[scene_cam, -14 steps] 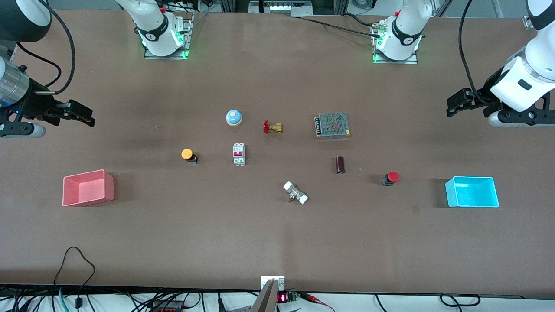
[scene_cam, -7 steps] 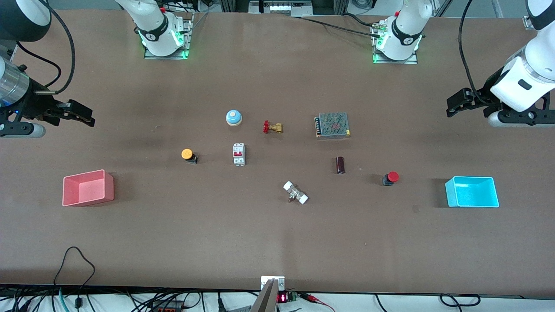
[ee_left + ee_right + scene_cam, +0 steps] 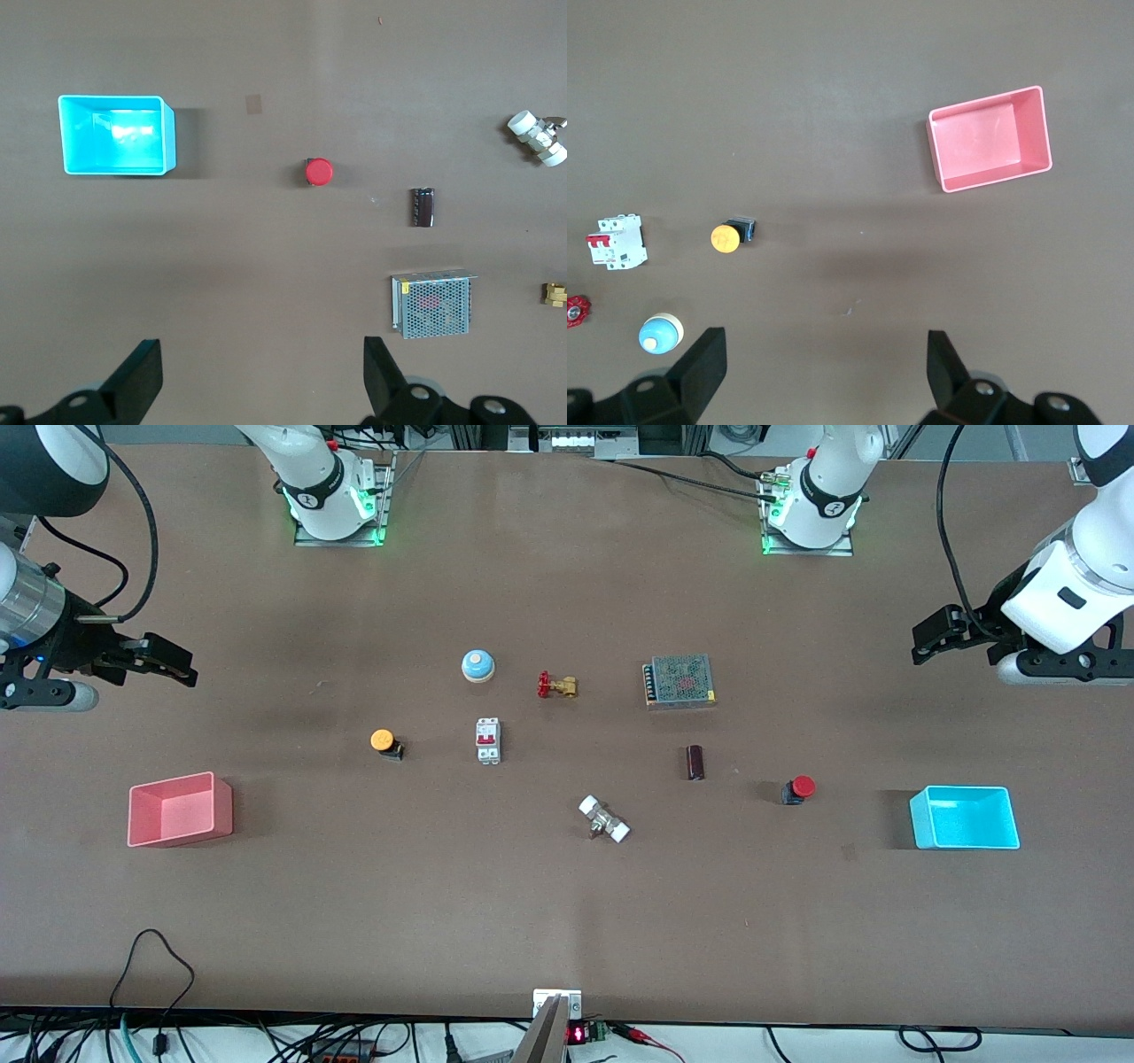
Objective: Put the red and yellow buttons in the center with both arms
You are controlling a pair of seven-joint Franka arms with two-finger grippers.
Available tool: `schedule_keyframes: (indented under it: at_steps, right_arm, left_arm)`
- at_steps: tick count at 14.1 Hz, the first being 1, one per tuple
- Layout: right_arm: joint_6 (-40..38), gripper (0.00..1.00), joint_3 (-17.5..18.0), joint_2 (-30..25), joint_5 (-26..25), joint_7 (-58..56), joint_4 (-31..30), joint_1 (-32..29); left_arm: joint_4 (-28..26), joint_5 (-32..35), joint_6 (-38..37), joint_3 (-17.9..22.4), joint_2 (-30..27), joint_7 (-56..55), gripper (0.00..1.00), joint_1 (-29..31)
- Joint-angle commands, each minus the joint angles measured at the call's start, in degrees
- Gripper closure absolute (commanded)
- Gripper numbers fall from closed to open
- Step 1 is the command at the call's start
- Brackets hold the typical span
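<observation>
With both grippers (image 3: 257, 381) (image 3: 824, 376) held high, jaws apart and empty, a mis-pick was judged possible: the yellow button (image 3: 384, 742) lay near the breaker (image 3: 487, 740), the red button (image 3: 798, 788) near the cyan bin (image 3: 964, 817).

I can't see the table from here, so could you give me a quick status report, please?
Left gripper and right gripper open, empty, over the table's ends. Red button and yellow button untouched. White breaker beside the yellow one.

We saw the yellow button (image 3: 383, 740) beside the white breaker (image 3: 487, 740), toward the right arm's end, and the red button (image 3: 799, 788) near the cyan bin (image 3: 964, 817). The left gripper (image 3: 923, 648) and right gripper (image 3: 182, 670) hovered over the table's ends.
</observation>
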Motion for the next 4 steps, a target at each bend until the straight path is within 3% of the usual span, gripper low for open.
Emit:
schedule_keyframes:
  at_steps: [1, 4]
  right_arm:
    - [-1.02, 0.0, -2.87, 0.42, 0.63, 0.0, 1.48, 2.68]
    - [-1.37, 0.0, -2.87, 0.33, 0.54, -0.09, 1.48, 2.51]
  left_arm:
    - [1.02, 0.69, -0.34, -0.52, 0.34, 0.69, 0.0, 0.31]
    - [1.1, 0.69, -0.43, -0.43, 0.34, 0.69, 0.0, 0.31]
